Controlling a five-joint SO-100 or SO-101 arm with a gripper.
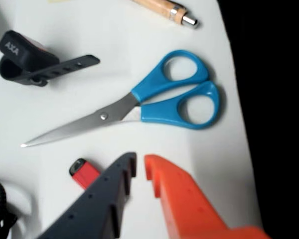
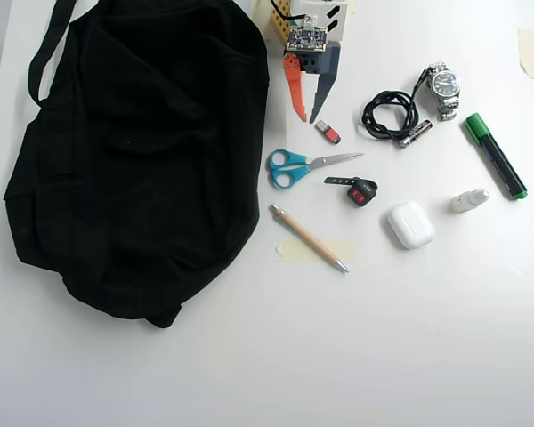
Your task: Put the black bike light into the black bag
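Observation:
The black bike light lies on the white table right of the scissors, red face up, strap tail pointing left. In the wrist view it sits at the upper left, marked AXA. The large black bag fills the left of the overhead view; its edge is the dark area at the right of the wrist view. My gripper hangs above the table near the bag's upper right, with its orange and dark fingers nearly together and empty. It enters the wrist view from the bottom.
Blue-handled scissors lie between gripper and light. A red-and-grey USB stick, a coiled black cable, a watch, a green marker, a white earbud case, a small white bottle and a wooden pen lie around.

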